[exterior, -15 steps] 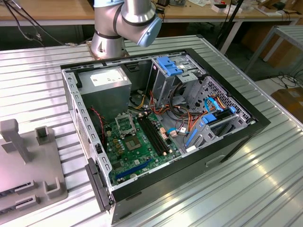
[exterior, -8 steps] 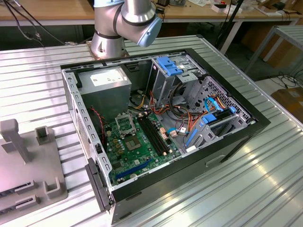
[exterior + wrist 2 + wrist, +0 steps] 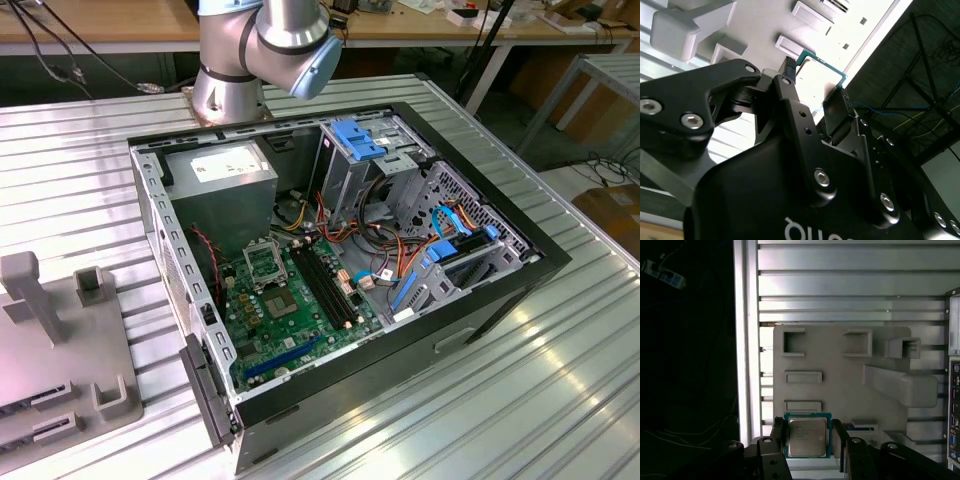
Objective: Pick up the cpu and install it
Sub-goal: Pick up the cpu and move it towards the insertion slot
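One ribbed metal table (image 3: 560,380) filled most of the exterior view. An open computer case (image 3: 400,385) lay on its side in the middle, with its green motherboard (image 3: 290,310) facing upward. A square socket frame (image 3: 262,262) sat on that board just beside the grey power supply (image 3: 222,185). Toward the exterior view's left, well apart from the socket, a grey moulded fixture (image 3: 60,340) rested on the table. The arm (image 3: 265,45) rose from behind the case. In the first wrist view the black gripper (image 3: 807,427) hung above the fixture (image 3: 840,385), near the fixture's edge. Its two fingers (image 3: 777,430) were clamped against opposite sides of the cpu (image 3: 807,436). The cpu was held flat, its silver lid turned back toward the wrist and its green rim showing round the lid. Its sides ran square with the fixture's pockets. It looked so nearly square that no long axis could be told. In the second wrist view the gripper (image 3: 815,87) appeared from the side, with the cpu (image 3: 820,75) a thin, bright plate pinched between the fingertips (image 3: 787,75).
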`<action>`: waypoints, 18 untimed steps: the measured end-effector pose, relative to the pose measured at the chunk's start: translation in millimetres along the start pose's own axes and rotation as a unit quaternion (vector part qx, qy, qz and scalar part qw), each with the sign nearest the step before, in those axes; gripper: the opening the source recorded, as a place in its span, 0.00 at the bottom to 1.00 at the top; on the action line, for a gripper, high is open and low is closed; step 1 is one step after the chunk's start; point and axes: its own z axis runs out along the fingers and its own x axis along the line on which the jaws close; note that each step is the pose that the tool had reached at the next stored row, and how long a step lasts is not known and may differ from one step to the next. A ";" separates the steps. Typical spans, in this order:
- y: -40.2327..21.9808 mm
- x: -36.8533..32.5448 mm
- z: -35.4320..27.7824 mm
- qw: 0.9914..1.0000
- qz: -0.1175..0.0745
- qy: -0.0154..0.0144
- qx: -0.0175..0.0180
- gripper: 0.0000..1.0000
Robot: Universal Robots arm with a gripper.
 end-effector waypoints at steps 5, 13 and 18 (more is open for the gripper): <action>-0.1 0.0 -6.3 1.000 0.000 0.000 0.000 0.47; -0.2 0.1 -12.9 1.000 0.000 0.000 0.000 0.47; -0.3 0.1 -18.2 1.000 0.000 0.000 0.000 0.47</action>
